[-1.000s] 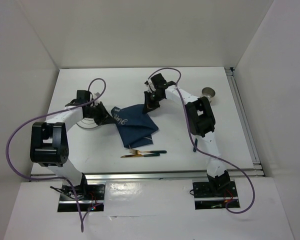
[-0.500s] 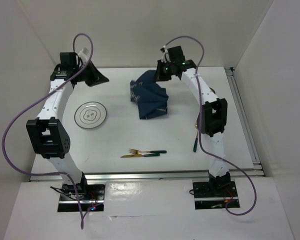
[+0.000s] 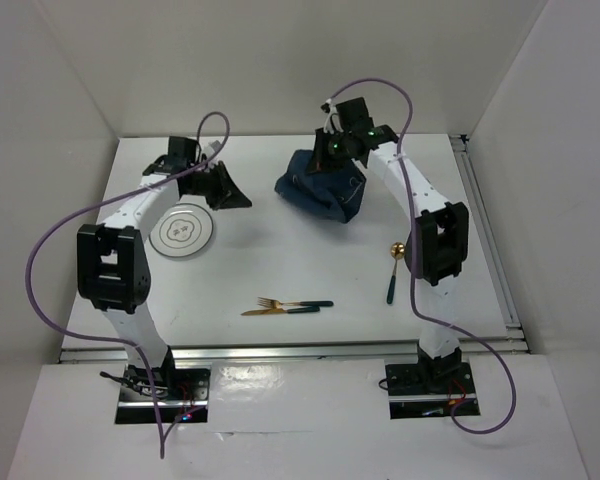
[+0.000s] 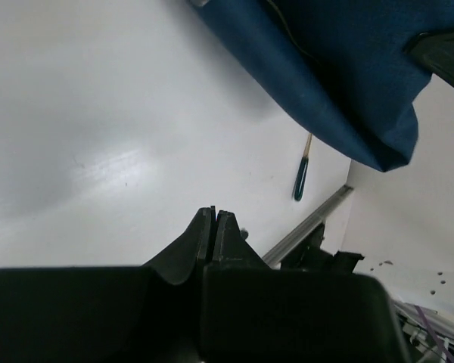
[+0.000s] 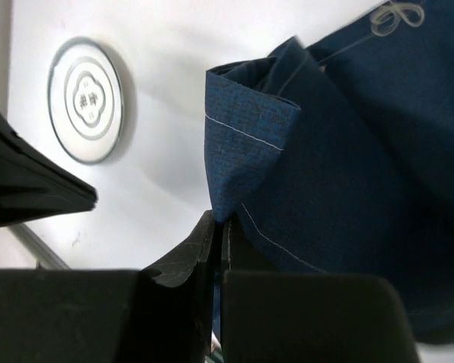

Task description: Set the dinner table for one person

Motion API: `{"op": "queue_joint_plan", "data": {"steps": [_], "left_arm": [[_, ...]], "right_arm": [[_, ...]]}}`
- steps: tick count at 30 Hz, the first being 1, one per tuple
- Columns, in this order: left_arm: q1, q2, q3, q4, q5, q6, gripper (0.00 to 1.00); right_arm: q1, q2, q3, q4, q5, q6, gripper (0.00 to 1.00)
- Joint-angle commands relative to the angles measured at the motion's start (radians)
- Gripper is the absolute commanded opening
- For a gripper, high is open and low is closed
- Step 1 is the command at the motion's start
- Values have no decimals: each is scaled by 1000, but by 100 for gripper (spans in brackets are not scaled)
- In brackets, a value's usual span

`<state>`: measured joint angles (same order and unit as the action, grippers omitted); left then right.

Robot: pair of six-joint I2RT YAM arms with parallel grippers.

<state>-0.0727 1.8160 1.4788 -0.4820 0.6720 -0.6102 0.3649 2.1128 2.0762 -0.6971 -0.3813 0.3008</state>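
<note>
Your right tool [image 5: 218, 223], above the far part of the white surface [image 3: 280, 260], is pinched tight on a fold of the navy placemat [image 3: 320, 190], which hangs bunched, its print lost in the folds. Your left tool [image 4: 214, 217] is closed on nothing near the plate [image 3: 182, 232]. From its camera, cloth hides the spoon [image 4: 300, 178] bowl.

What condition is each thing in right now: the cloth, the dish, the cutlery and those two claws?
left gripper: shut, empty.
right gripper: shut on the placemat's edge.
placemat: bunched up, hanging from the right gripper.
plate: flat on the dinner table, empty.
fork and knife: lying side by side, untouched.
spoon: lying flat, untouched.
</note>
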Motion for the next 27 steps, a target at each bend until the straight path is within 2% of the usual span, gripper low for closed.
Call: {"op": "queue_joint_plan", "data": {"steps": [1,4,9,13,14,16,18,22,27], "left_arm": [[-30,-3,-41,69,38,-26,0],[-53,-3,-78,79,29,-37,12],[-53,-12,-55,37,-18,-13,18],[-53,-35,-54,25,-32,-2,18],[-53,-35,-64,37,-32,-2,29],[-53,-26,-80,48,-32,-13,43],[-44,-26,-113,75,-5,-61,64],[4,-118,-270,249,66,-141,88],[27,-138,-305,261,100,-141,89]], "right_arm": [[31,-114,-53,28,-17,29,0],[40,-148,-53,42,-48,41,0],[51,-203,-25,54,-50,52,0],[51,-287,-54,131,-27,86,0],[51,-303,-68,142,-27,86,0],[51,-338,-80,153,-11,95,0],[51,-347,-90,143,-11,95,0],[51,-356,-151,131,-11,95,0],[51,-369,-286,177,-21,104,0]]}}
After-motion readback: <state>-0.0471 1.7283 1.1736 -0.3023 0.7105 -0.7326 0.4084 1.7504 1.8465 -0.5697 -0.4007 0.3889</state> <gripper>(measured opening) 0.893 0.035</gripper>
